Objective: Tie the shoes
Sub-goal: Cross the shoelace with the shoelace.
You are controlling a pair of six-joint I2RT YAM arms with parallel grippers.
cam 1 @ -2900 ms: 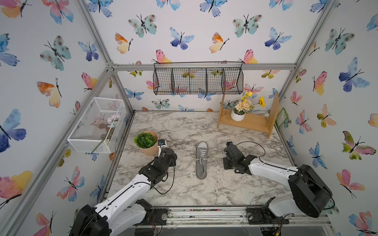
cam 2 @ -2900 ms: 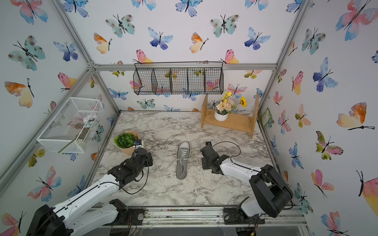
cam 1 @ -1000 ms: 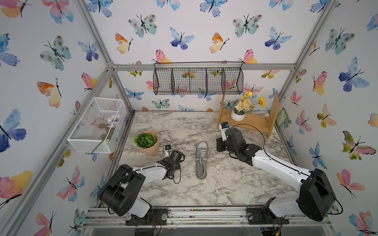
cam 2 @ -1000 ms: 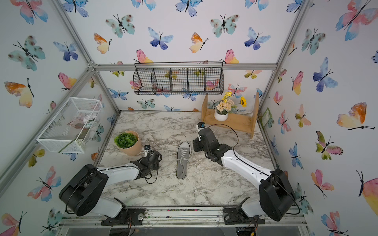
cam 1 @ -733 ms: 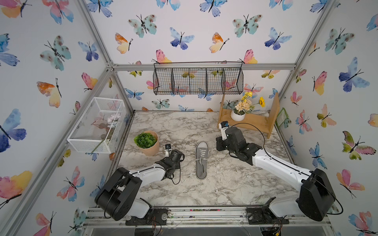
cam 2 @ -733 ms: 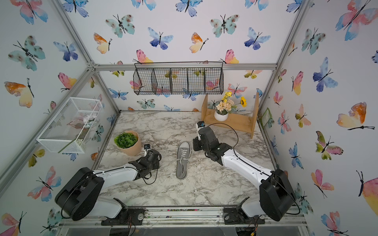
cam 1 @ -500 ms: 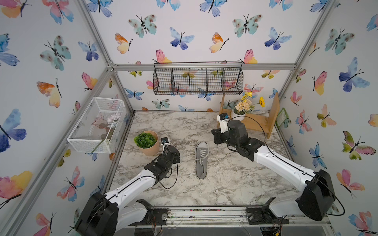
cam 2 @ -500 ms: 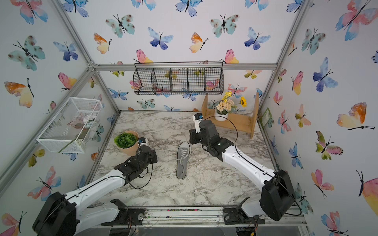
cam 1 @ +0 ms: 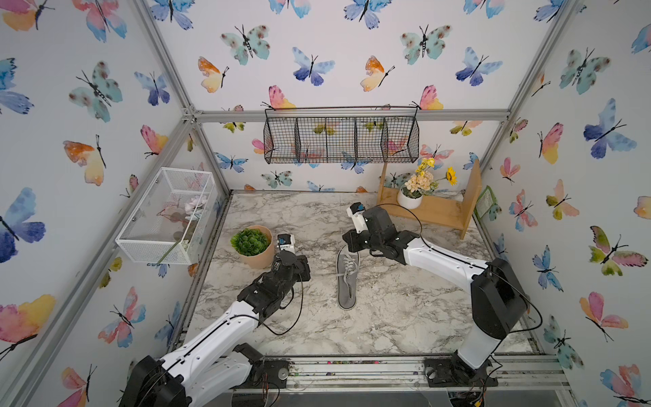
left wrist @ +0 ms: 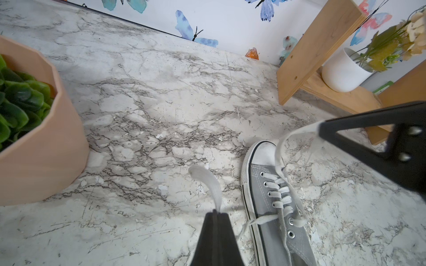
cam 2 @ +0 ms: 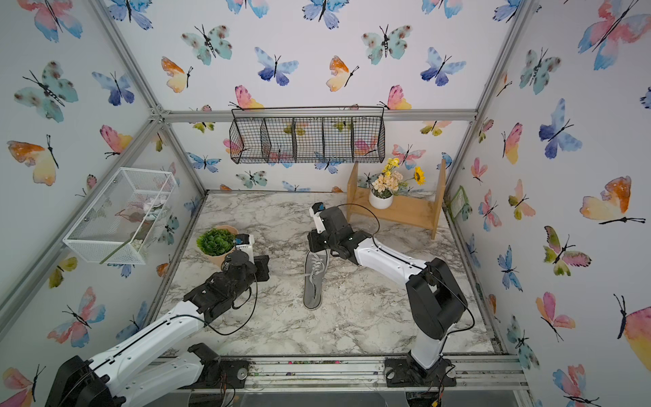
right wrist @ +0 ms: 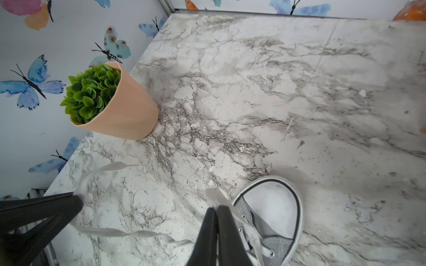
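**Top views.** In both top views the grey sneaker (cam 1: 347, 282) (cam 2: 313, 282) lies flat near the middle of the marble worktop (cam 1: 387, 317). Its toe points at the back wall and its heel at the front rail. The left tool (cam 1: 302, 272) (cam 2: 262, 269) hangs beside the sneaker, apart from it. The right tool (cam 1: 352, 245) (cam 2: 316, 246) sits just over the toe. From up here I cannot tell how either pair of jaws stands. A potted plant (cam 1: 252, 246) stands just behind the left tool. A wooden shelf (cam 1: 433, 211) carrying a white flower pot (cam 1: 409, 201) stands at the back, on the right arm's side.

**Left wrist view.** The left tool (left wrist: 216, 215) is pressed together on a strand of the white laces (left wrist: 208, 182). The strand's free end curls out past the fingertips. The sneaker (left wrist: 274, 218) rests on the worktop just beside the tool, with its eyelets threaded. The right tool (left wrist: 321, 129) reaches in with its tip clamped on a second strand. That strand rises in a loop from the toe end of the lacing.

**Right wrist view.** The right tool (right wrist: 216, 210) is closed, with lace pinched between its fingers, just beside the sneaker's white toe cap (right wrist: 272, 207). The left tool (right wrist: 77, 200) grips its own strand. This strand (right wrist: 138, 233) runs slack and twisted across the worktop to the shoe. The potted plant (right wrist: 124, 110) stands near the wall, apart from the sneaker.
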